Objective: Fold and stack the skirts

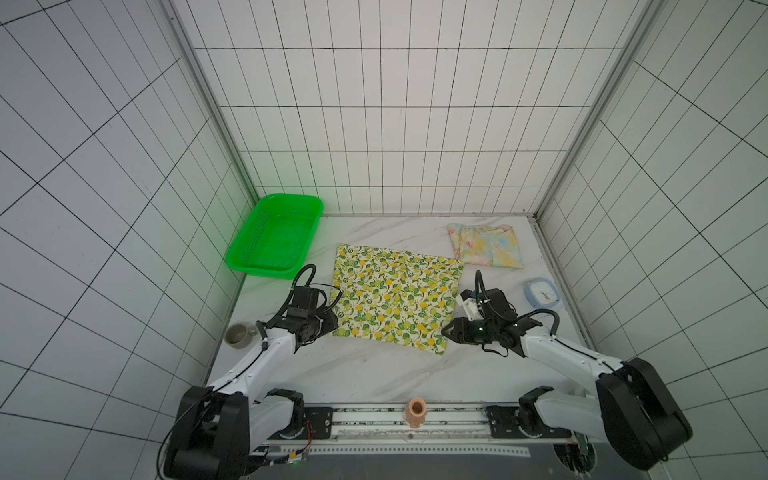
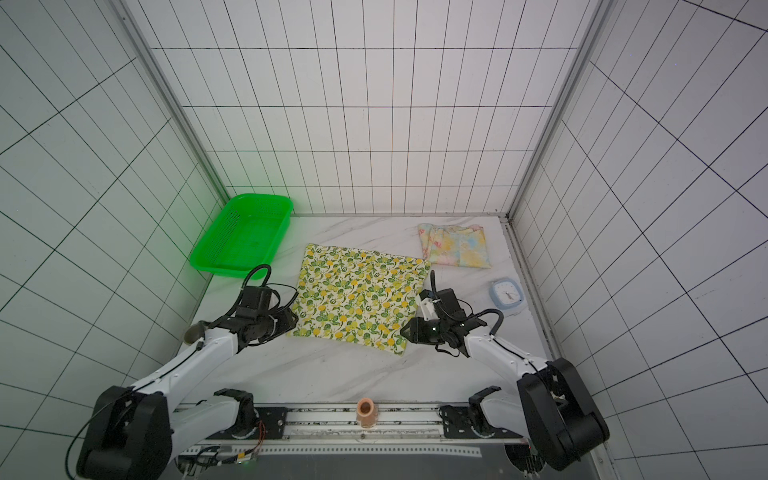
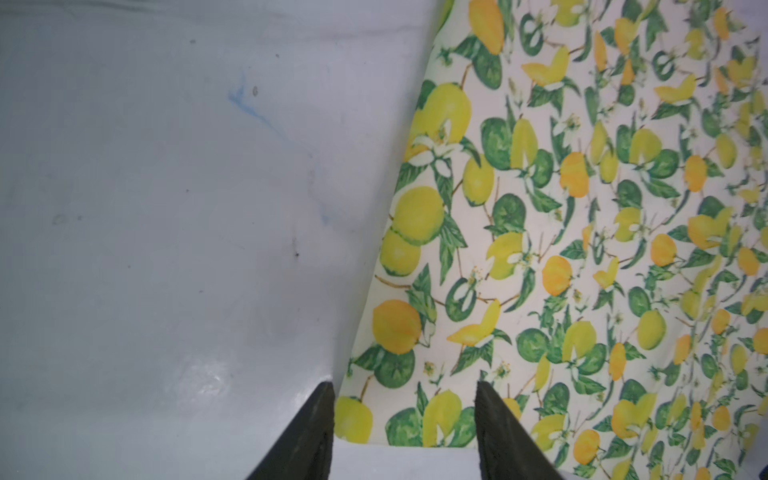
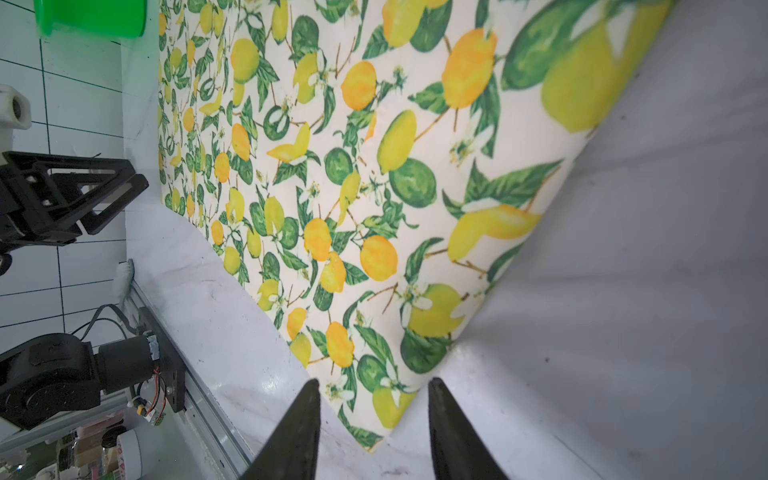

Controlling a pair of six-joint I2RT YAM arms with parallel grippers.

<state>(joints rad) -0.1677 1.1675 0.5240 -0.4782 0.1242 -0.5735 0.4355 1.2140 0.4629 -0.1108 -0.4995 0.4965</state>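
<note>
Lemon-print skirt (image 1: 395, 297) flat (cream, green leaves), left end effector (image 3: 403, 388) and right end effector (image 4: 372, 384) parted, empty

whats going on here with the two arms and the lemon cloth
Two robot arms are folding skirts. The cream lemon-print cloth skirt lies spread in the middle; the left hand and right hand sit open at its near corners, gripping nothing. The pastel yellow-blue floral skirt lies folded at the far right, not yet stacked.

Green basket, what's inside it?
Nothing visible: the green basket shows a bare perforated floor in both top views. Its near wall hides a thin strip. The lemon skirt and pastel skirt lie outside, on the table.
</note>
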